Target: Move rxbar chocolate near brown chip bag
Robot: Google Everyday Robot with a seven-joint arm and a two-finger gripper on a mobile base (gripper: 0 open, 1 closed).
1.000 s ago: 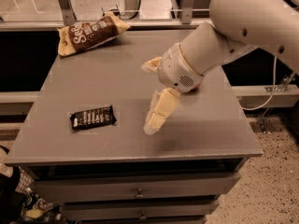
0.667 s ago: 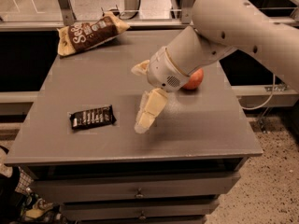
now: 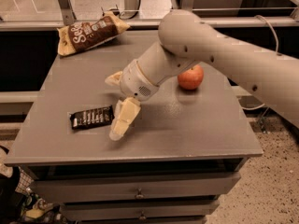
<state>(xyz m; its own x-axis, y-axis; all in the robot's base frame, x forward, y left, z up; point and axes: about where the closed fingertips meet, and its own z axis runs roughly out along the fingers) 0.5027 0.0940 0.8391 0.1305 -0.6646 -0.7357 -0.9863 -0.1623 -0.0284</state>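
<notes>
Currently the rxbar chocolate (image 3: 91, 118) lies flat on the desk (image 3: 187, 129), toward the front left, white lettering up, long side running left to right. All places below are taken from this bar.

Hand (image 3: 112, 108): at the bar's right end, reaching in from the right on the pale arm (image 3: 224, 50). Its two fingers stand spread wide apart with nothing between them. The lower finger (image 3: 124, 121) slants down just beside the bar's right edge and its tip ends a little in front of the bar's near corner. Whether it touches the wrapper, cannot tell. The upper finger sits behind the bar's right end, above the desk top. No grasp on the bar.

Brown chip bag (image 3: 91, 32): well behind the bar, at the far left corner of the desk, crinkled, white lettering up, tan ends showing. Well apart from the bar, with bare desk top between them.

Apple (image 3: 190, 77): right of the bar and farther back, beyond the hand and partly behind the arm. It sits on the desk and touches nothing else.
</notes>
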